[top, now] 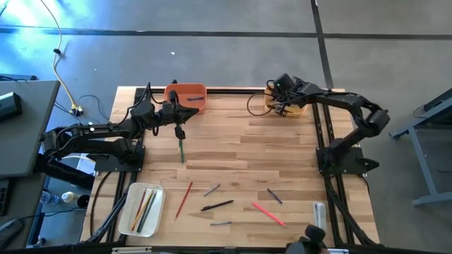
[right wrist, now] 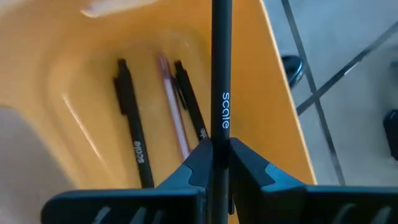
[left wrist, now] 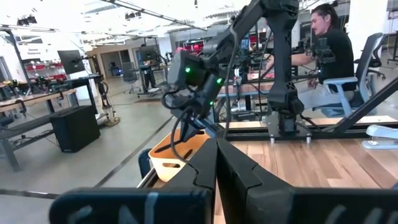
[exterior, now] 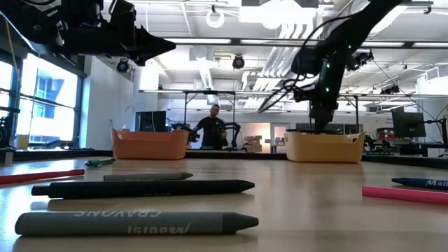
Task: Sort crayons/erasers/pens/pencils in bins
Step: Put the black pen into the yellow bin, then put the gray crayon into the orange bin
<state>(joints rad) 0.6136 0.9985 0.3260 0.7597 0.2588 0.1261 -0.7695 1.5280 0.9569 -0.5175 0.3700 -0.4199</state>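
My right gripper (right wrist: 219,146) hangs over the yellow-orange bin (top: 272,104) at the table's far right, shut on a black pen (right wrist: 221,68). Two black pens (right wrist: 134,134) and a pinkish one (right wrist: 172,112) lie on that bin's floor. My left gripper (top: 192,113) is shut on nothing and points level beside the orange bin (top: 187,94). A green pencil (top: 181,149) lies on the table just in front of it. The white bin (top: 141,208) at the near left holds several pencils. My right gripper pinches the black pen's shaft (right wrist: 220,138) between its two fingers, just behind the printed word. The fingers slant down from above, and the pen runs forward between them and past their tips. It hangs clear above the bin's floor.
Loose on the near half of the table lie a red pencil (top: 183,200), grey crayons (top: 212,189), a black pen (top: 217,205), a pink pencil (top: 268,214), a dark crayon (top: 274,195) and a pale stapler. A person works at a desk beyond the table.
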